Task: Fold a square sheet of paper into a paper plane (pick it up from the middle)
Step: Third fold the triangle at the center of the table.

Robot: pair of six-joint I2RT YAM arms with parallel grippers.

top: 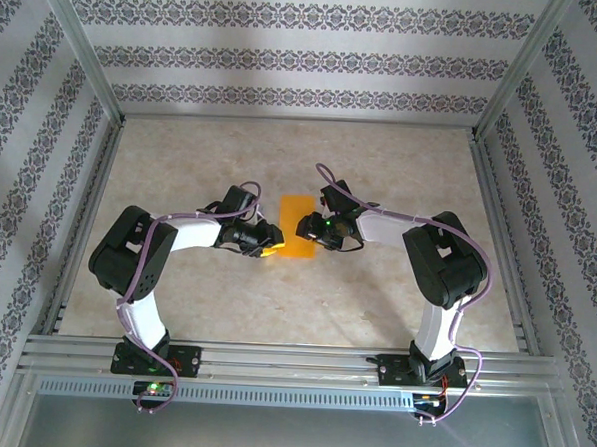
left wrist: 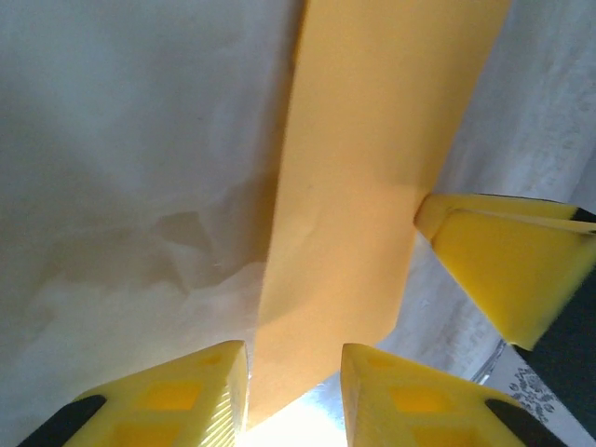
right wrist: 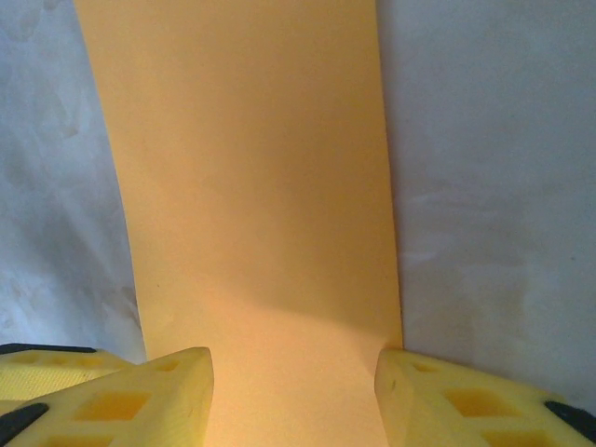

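Observation:
The square sheet of paper (top: 297,215) lies as a narrow bright orange strip on the table's middle. My left gripper (top: 267,245) is at its near left corner and my right gripper (top: 314,230) at its right edge. In the left wrist view the paper (left wrist: 363,140) runs down between my left gripper's (left wrist: 293,358) spread yellow fingers (left wrist: 186,396), open. A right-gripper finger (left wrist: 503,265) touches the strip's right edge there. In the right wrist view the paper (right wrist: 251,168) spans the gap of my right gripper (right wrist: 293,363), open, one finger (right wrist: 466,400) at each long edge.
The beige marbled table (top: 282,153) is bounded by aluminium frame rails (top: 271,357) at the front and posts at the sides, with patterned walls (top: 297,53) behind. Both arm bases sit at the near edge.

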